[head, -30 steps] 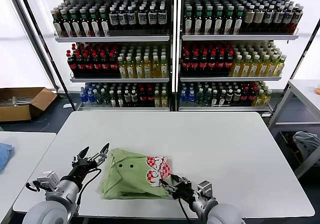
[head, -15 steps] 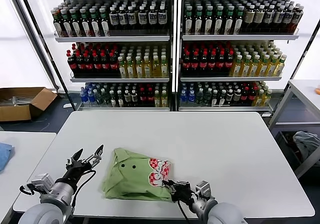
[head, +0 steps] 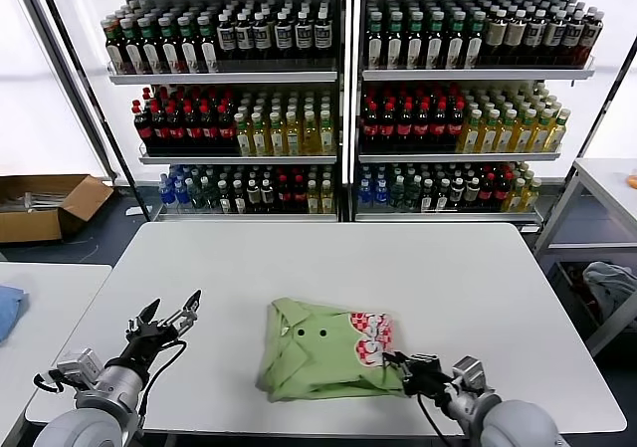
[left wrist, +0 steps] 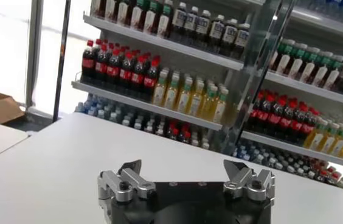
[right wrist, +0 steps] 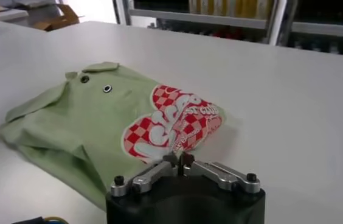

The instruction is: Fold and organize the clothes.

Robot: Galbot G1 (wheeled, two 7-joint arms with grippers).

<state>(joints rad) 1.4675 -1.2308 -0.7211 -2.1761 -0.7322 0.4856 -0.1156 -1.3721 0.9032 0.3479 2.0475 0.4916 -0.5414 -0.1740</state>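
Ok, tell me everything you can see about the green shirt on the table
The light green soft fabric T-shirt lies folded into a rumpled, roughly rectangular bundle on the white table, near its front edge. A collar and two small dark dots face up beside a red-and-white checkered print with white lettering. The right tool is shut on the shirt's edge by the print. The left tool hovers open, apart from it.

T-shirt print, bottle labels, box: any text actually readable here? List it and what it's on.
None readable.
T-shirt: white script lettering over the red-and-white checks, too distorted to read.
Shelf bottles: labels too small.
Cardboard box: no markings visible.
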